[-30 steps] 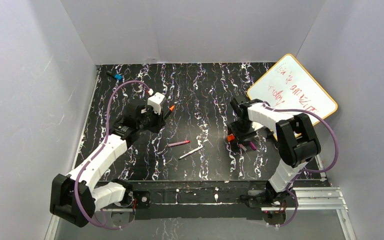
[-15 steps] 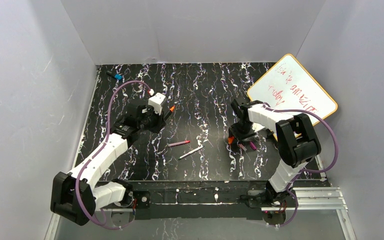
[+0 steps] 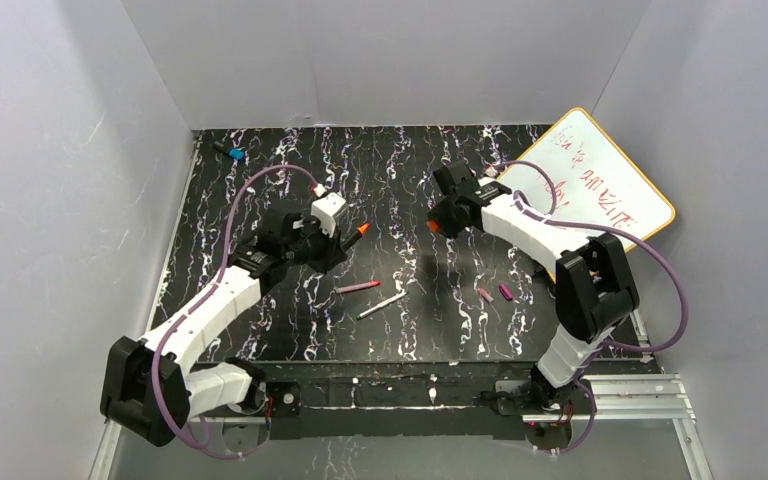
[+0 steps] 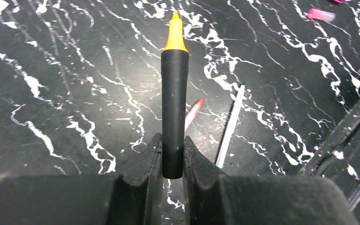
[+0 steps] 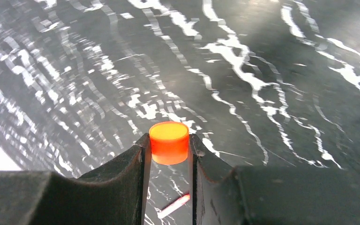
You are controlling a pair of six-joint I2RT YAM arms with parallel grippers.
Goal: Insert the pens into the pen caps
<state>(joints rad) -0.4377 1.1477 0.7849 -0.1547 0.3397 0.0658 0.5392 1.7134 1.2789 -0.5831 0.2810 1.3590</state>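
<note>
I've capped nothing yet: left gripper (image 4: 172, 146) clamps the black pen (image 4: 174, 103), right gripper (image 5: 168, 146) pinches the orange cap (image 5: 168, 140), held well apart; magenta pen (image 3: 357, 287), white pen (image 3: 381, 305), pink cap (image 3: 484, 295) and purple cap (image 3: 506, 292) lie on the table (image 3: 410, 170).

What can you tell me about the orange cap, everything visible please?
The orange cap is a short, stubby cylinder of glossy bright orange plastic. The right tool is shut on it, one finger pressing each side of its wall, its round end facing the wrist camera and level with the fingertips. Whether that end is open or closed I cannot tell. It appears held above the black marbled table, touching only the two fingers.
</note>
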